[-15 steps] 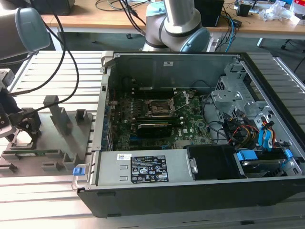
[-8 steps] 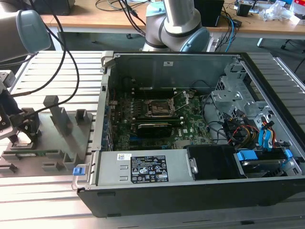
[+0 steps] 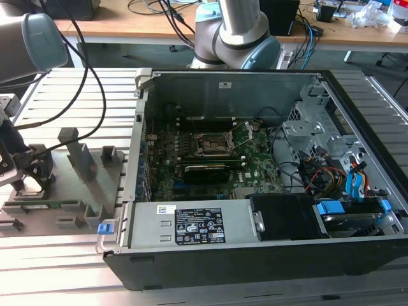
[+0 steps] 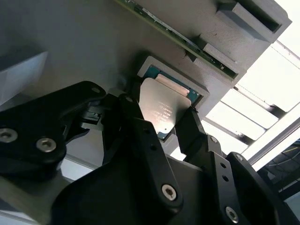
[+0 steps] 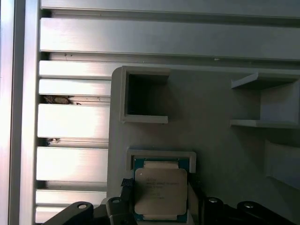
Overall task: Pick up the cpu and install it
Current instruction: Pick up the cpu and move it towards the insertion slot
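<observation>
2 fingers [image 4: 140, 129] of hand [image 4: 159, 115] clamp cpu [image 5: 161, 190] at grey tray [image 5: 215, 159] pocket; lid txt illegible.

the arm [image 3: 237, 29] rises at the top middle of the exterior view, a silver tube between pale blue-grey joint caps, with its shoulder joints bunched just below. a further link [image 3: 32, 41] lies across toward the exterior view's left, its rounded blue-grey end close to the camera. below it the wrist [image 3: 7, 105] hangs at the left edge, carrying the black claw [image 3: 29, 171] low and pointed downward. in both wrist views the claw's two black fingers [image 4: 133, 112] extend from bolted black links, one on each side of the cpu [image 5: 161, 190], closed in against its opposite edges.
</observation>
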`<action>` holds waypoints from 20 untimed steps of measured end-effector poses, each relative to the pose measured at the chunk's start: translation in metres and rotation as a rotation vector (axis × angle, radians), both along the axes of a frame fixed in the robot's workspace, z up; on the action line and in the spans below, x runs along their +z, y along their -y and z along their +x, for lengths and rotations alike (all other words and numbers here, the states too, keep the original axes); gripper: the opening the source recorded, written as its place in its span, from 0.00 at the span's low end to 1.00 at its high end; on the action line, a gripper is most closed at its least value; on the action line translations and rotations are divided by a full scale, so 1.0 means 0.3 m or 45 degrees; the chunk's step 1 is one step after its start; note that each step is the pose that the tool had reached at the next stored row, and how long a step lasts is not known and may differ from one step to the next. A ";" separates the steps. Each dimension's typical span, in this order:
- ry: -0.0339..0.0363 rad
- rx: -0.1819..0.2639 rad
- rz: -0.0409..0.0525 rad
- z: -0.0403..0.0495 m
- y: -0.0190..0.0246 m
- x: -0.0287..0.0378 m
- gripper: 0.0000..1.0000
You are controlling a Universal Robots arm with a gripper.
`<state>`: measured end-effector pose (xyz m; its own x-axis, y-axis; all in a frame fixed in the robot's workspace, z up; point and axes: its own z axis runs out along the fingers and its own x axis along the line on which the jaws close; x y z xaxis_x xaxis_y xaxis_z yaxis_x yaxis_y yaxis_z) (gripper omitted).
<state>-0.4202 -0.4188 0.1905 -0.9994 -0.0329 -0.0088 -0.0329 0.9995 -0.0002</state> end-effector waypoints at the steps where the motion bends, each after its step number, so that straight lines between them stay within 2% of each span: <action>1: 0.0000 0.000 0.000 0.000 0.000 0.000 0.55; 4: 0.0007 0.000 -0.001 0.000 0.000 0.002 0.55; 8: 0.0003 0.000 -0.001 0.000 0.000 0.031 0.55; 17: 0.0001 0.000 -0.001 0.000 0.000 0.080 0.55; 20: 0.0001 0.000 -0.001 0.000 0.000 0.090 0.55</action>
<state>-0.4202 -0.4188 0.2174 -0.9994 -0.0328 -0.0089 -0.0328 0.9995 -0.0011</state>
